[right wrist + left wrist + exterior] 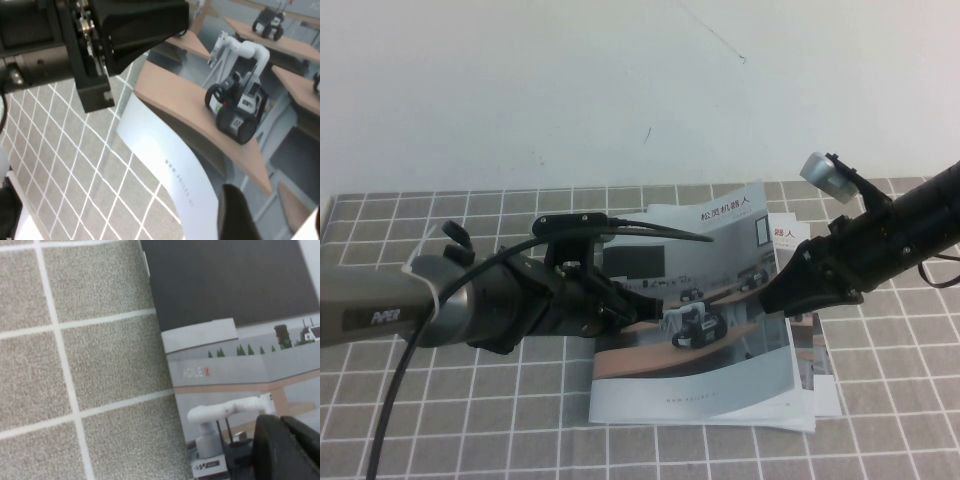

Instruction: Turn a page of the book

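The book lies on the checked cloth in the middle of the high view. Its page, the glossy cover with robots on wooden desks, is raised along its right edge. My right gripper reaches in from the right and is shut on that edge; in the right wrist view one dark finger lies over the page. My left gripper reaches in from the left, shut, its tips resting on the cover near the spine. In the left wrist view its fingers sit on the cover.
Inner white pages show under the raised cover at the right. The grey checked cloth surrounds the book. A white wall stands behind. The left arm's body hangs close over the book's left side.
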Robot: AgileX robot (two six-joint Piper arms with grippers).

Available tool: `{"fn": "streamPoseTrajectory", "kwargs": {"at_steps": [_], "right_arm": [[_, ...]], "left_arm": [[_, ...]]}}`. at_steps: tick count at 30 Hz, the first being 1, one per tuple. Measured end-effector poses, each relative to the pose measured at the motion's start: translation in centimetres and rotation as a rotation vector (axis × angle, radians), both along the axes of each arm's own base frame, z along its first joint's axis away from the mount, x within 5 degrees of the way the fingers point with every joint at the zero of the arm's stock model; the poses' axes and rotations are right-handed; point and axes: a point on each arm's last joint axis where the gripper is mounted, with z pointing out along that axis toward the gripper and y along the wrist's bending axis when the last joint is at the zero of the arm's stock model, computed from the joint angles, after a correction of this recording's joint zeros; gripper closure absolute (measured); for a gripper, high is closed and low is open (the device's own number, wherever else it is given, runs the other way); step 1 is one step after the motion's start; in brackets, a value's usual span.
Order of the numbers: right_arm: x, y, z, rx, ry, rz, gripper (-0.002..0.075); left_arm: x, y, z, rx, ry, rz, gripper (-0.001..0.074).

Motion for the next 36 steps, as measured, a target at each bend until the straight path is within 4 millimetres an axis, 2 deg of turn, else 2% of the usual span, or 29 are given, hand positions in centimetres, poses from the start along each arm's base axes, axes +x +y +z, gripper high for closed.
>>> {"fn": "streamPoseTrajectory", "kwargs": {"at_steps": [8, 11, 15, 19, 23, 27, 30, 36], "right_arm": [[-0.3, 0.1, 0.1, 0.008, 0.019, 0.021, 0.0385], [-0.3, 0.3, 0.3, 0.036, 0.033, 0.022, 0.0385], [-0.1, 0.7, 1.2, 0.096, 0.022, 0.028, 0.0385], [1.0, 0.9, 2.8, 0.112, -0.035, 0.028, 0.0385], [2.1, 0.9, 4.6, 0.104, -0.075, 0.013, 0.0385], [2.8, 1.0, 6.1, 0.095, -0.103, 0.000, 0.0385], [2.9, 1.1, 6.4, 0.094, -0.105, 0.001, 0.0385], [2.4, 2.2, 6.3, 0.076, -0.107, 0.040, 0.0385]], "left_arm": [[0.0, 0.0, 0.0, 0.008, -0.006, -0.010, 0.0738], [-0.2, -0.2, 0.8, 0.007, -0.025, -0.060, 0.0738], [-0.9, -0.4, 3.8, -0.026, -0.087, -0.140, 0.0738], [-1.8, 0.0, 7.9, -0.047, -0.200, -0.176, 0.0738], [-2.7, 0.3, 10.6, -0.068, -0.268, -0.209, 0.0738], [-3.9, 0.2, 12.0, -0.097, -0.274, -0.290, 0.0738], [-4.9, -0.2, 13.0, -0.111, -0.280, -0.351, 0.0738], [-8.2, -3.2, 14.2, -0.097, -0.331, -0.516, 0.0738]]}}
